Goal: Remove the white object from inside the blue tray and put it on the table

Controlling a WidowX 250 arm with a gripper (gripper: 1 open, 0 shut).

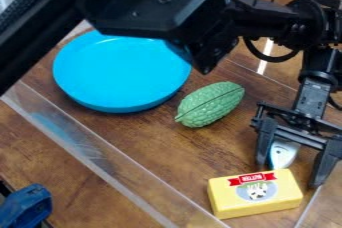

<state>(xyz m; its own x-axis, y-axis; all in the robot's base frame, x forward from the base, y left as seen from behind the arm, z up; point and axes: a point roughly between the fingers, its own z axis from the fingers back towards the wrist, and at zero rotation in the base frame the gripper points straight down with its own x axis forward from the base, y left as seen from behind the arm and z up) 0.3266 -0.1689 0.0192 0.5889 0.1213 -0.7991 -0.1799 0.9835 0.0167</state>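
Observation:
The blue tray [114,72] lies at the left on the table [134,162]; the arm's dark body hides its far rim, and the part I can see holds nothing. At the right my gripper [293,156] hangs low over the table, open, fingers spread wide. The white object [281,155] lies on the wood between those fingers, nearer the left one, and neither finger presses on it. Only its short rounded end shows.
A green bumpy gourd-like thing [210,103] lies between the tray and the gripper. A yellow box with a red banner [255,193] sits just in front of the gripper. The table's clear edge runs along the front left. A blue thing [20,209] shows at the bottom-left corner.

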